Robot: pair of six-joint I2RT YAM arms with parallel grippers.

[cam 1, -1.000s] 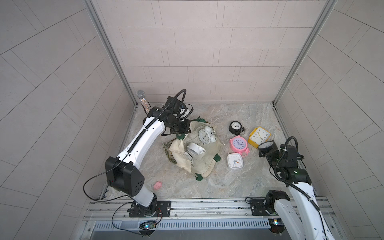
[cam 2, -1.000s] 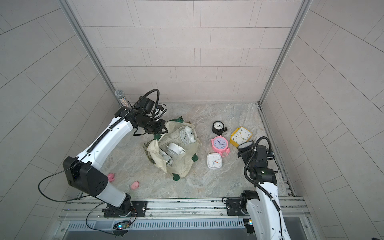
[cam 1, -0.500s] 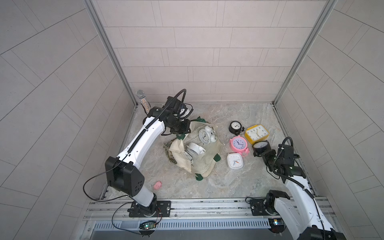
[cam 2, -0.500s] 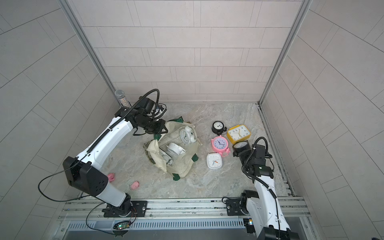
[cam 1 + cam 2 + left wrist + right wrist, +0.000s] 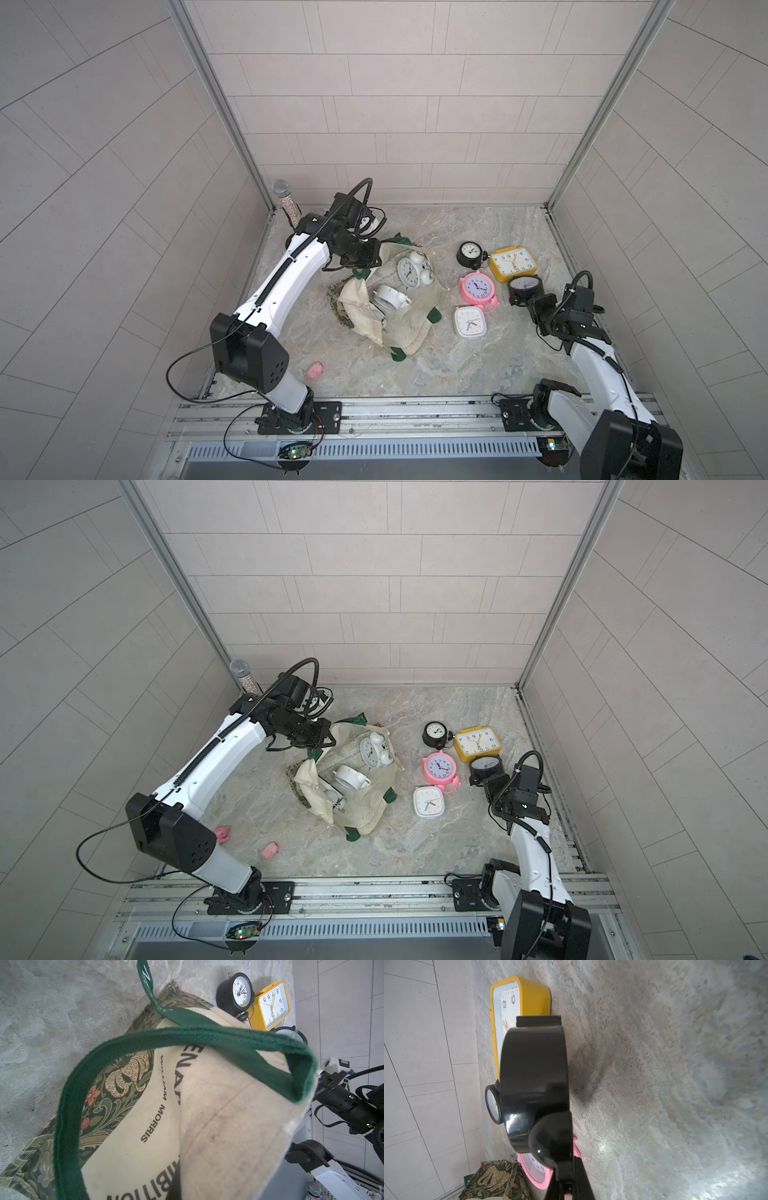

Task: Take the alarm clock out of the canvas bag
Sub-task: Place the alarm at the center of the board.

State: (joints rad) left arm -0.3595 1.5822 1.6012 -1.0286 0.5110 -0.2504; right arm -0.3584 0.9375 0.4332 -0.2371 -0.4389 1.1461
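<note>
Black alarm clock (image 5: 524, 286): out of canvas bag (image 5: 409, 332), low near surface (image 5: 478, 374), just beside yellow clock (image 5: 513, 262) and pink clock (image 5: 478, 287). Glossy hard plastic: judge it light, slippery, glass face fragile. Your right tool (image 5: 530, 300) pinches it at bell end; set down softly, no twist. White twin-bell clock (image 5: 409, 271) lies in bag: take round body. Left tool (image 5: 368, 258) clamped on limp bag rim.
</note>
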